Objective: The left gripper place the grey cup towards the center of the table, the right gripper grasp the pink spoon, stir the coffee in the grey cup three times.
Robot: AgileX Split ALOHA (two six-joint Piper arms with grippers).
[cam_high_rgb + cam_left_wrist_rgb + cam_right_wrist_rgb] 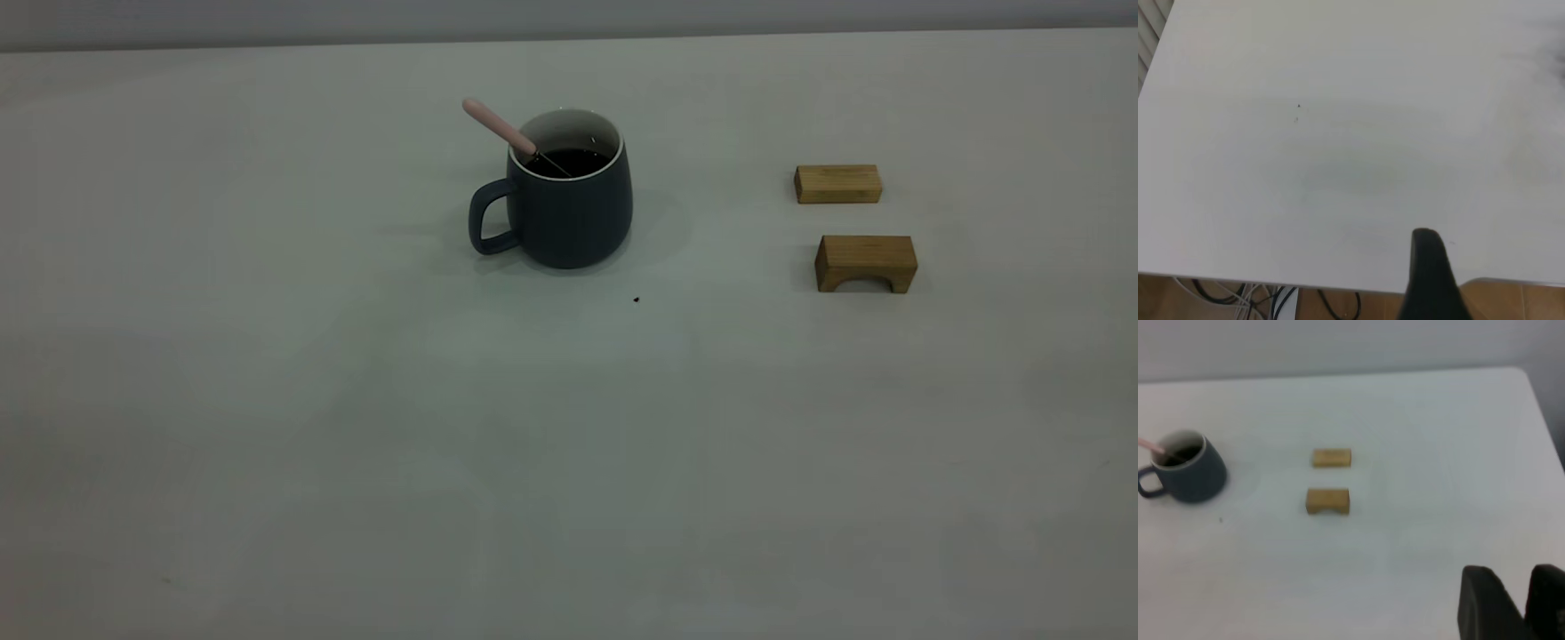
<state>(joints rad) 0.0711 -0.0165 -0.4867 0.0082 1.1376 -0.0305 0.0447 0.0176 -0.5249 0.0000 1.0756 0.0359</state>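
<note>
The grey cup stands upright on the table, a little behind the middle, its handle toward the left side. Dark coffee fills it. The pink spoon leans in the cup, its pink handle sticking out over the rim above the cup's handle. No arm shows in the exterior view. My left gripper hangs over a bare table edge, nowhere near the cup. My right gripper is slightly open and empty, far from the cup and the spoon.
Two small wooden blocks lie right of the cup: a flat one and an arched one in front of it. A tiny black speck marks the table. Cables hang below the table edge.
</note>
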